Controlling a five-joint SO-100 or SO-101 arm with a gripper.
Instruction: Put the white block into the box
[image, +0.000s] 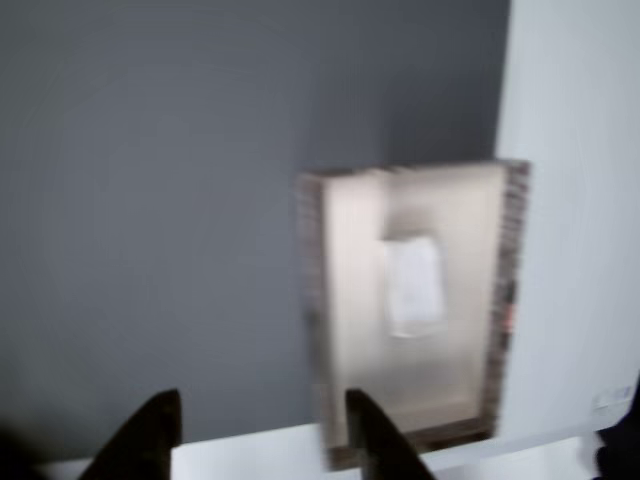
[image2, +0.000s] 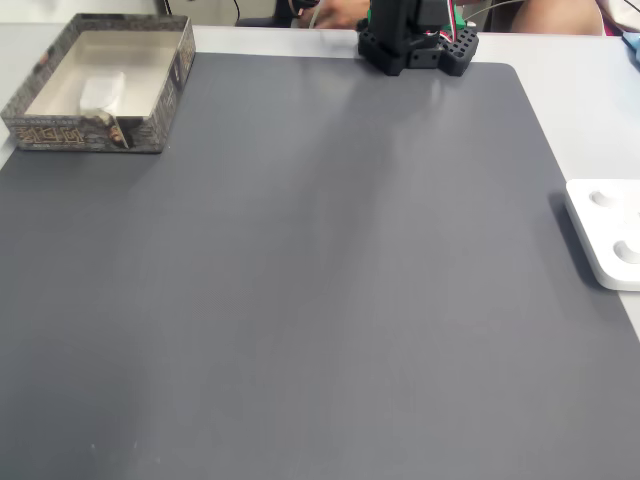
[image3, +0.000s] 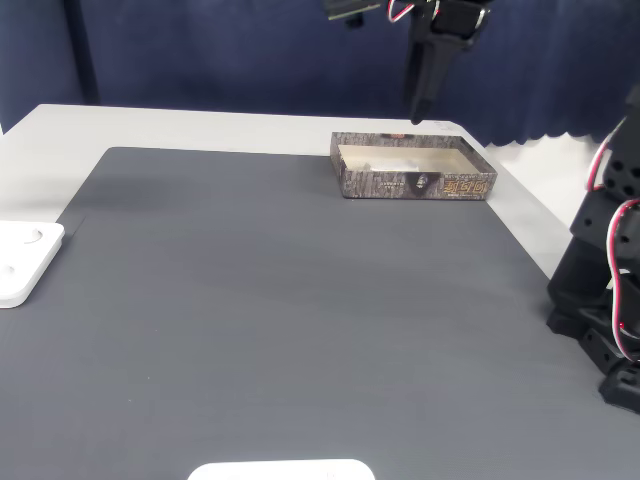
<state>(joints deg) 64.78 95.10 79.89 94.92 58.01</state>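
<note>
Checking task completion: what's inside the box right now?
The white block lies flat on the floor of the box, also seen in a fixed view. In another fixed view the near wall hides the floor. The tool hangs open, empty.

Other view's motion-blurred for me: small matte white block (image: 413, 283) w/ soft edges inside the large cream-walled, speckled-rim box (image: 505, 300). Black gripper (image: 262, 425) cut off at bottom edge. Flat white rounded-corner device (image2: 610, 232) cropped at right.
</note>
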